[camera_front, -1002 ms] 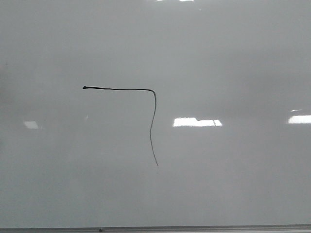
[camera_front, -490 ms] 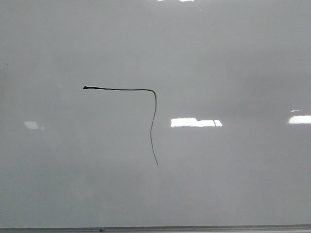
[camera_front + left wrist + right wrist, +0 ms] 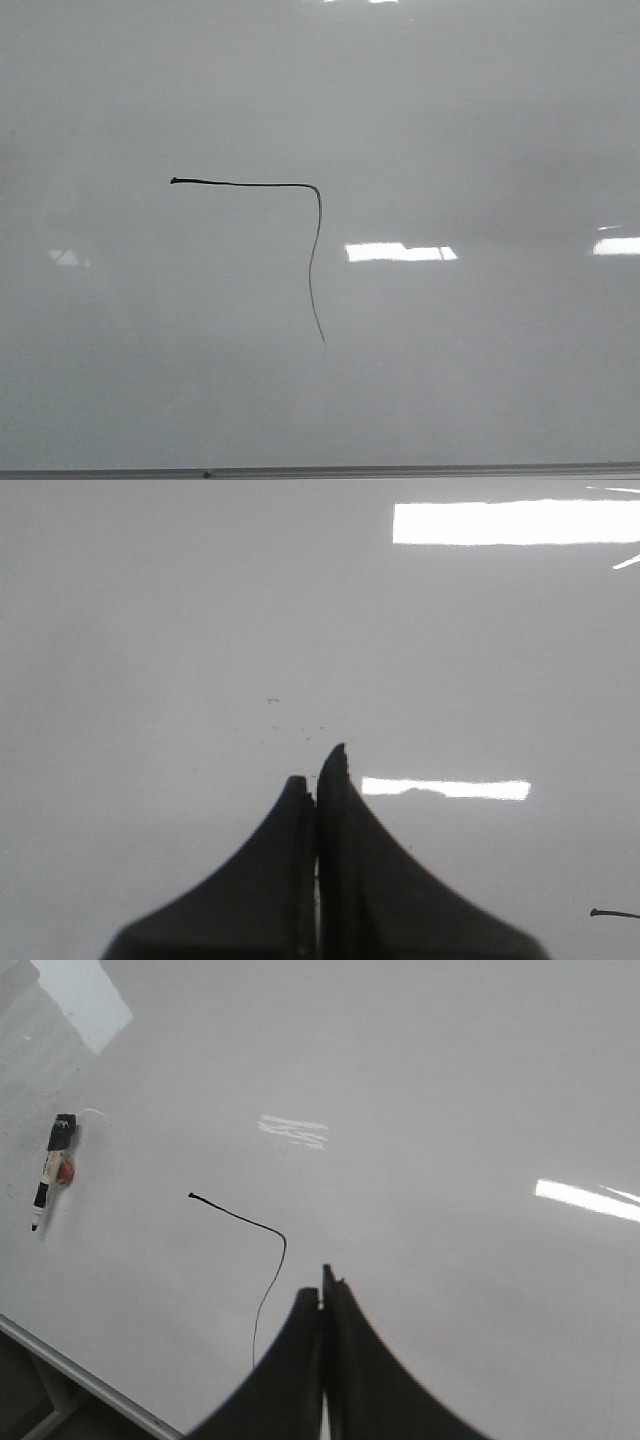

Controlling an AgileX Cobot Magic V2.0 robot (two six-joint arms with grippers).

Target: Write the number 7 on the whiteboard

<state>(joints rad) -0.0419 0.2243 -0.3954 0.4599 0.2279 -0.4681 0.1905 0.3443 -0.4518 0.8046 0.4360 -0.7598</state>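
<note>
Progress looks near its end: the number 7 (image 3: 312, 215) stands complete on the whiteboard (image 3: 480, 120), left of the board's middle in the front view. Its top stroke starts at a small blob on the left and runs straight to a corner, and from there the longer, faintly wavy downstroke falls and thins to a point. No arm shows in the front view and nothing touches the line, so the writing itself seems done; at most, parking the arms may remain.

Taking the wrist views from left to right, the left gripper (image 3: 318, 765) is clenched with its two dark fingers pressed flat together and nothing between them, poised over bare board; only the starting tip of the top stroke peeps in at one edge. The right gripper (image 3: 322, 1285) is likewise clenched and empty, with the numeral just beside it. Farther off in that view a marker (image 3: 52, 1170) lies on the board, well apart from the figure, dark-capped with a red spot on its pale barrel. Any print on it is too small to read, and no other writing or brand appears anywhere.
</note>
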